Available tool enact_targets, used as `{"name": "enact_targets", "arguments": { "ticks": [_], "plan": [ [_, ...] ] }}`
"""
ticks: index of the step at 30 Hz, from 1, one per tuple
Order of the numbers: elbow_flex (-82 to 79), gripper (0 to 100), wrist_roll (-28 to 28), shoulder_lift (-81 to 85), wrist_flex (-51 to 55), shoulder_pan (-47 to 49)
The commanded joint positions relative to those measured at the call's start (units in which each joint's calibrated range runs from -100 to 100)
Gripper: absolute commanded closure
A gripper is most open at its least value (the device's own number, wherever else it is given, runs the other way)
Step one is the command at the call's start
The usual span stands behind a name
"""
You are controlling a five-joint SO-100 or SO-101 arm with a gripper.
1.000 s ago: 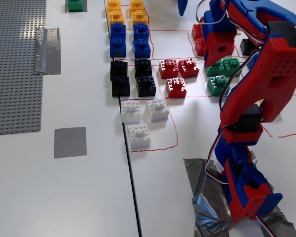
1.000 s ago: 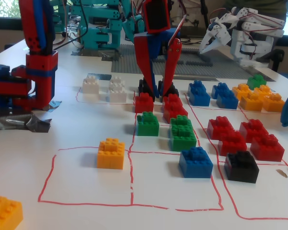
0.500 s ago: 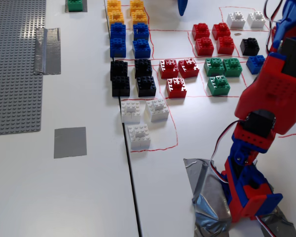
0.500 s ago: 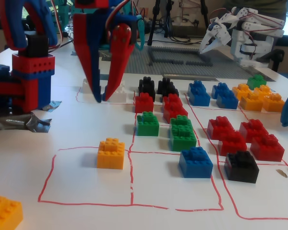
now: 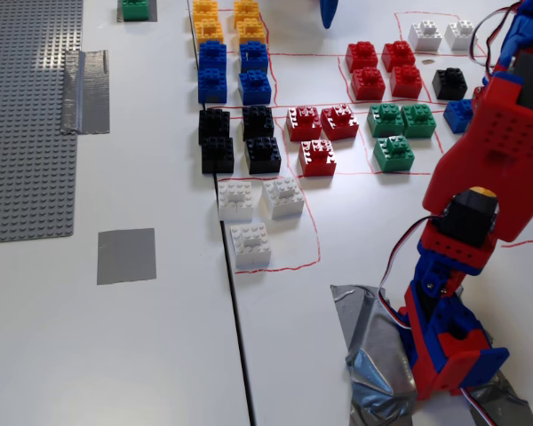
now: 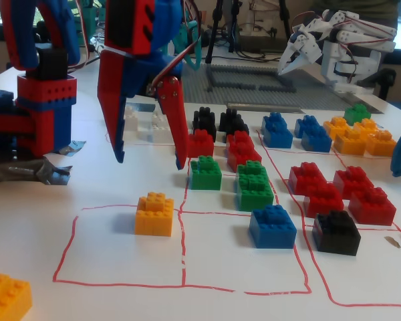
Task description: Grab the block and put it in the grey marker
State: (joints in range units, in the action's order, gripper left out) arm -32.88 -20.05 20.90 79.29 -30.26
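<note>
In a fixed view low over the bench (image 6: 361,311), an orange corner of another brick (image 6: 5,297) sits nearest, at the front left edge. Just beyond it the block (image 6: 154,214) stands alone and upright inside a red-lined square, clear of its neighbours. It looks light, rigid and smooth-sided, so it should not crush but could slip or tip; the flat opposite walls of its lower body seem the best hold, below the studded top. Above and a little behind it hangs the tool (image 6: 150,160), fingers spread wide and empty. Farther back stand green bricks (image 6: 206,172) and the rest. In a fixed view from above, the grey marker (image 5: 126,256) lies bare toward the left edge, well apart.
</note>
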Motion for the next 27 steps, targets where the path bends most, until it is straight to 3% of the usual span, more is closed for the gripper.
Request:
{"name": "enact_targets", "arguments": {
  "ticks": [1,9,27],
  "plan": [
    [3.72,71,-1.76,0.06,-0.71,-2.03],
    [5.0,70,-4.3,-3.33,-4.6,-6.25],
    [11.08,71,-0.93,-13.23,-8.17,-5.66]
  ]
}}
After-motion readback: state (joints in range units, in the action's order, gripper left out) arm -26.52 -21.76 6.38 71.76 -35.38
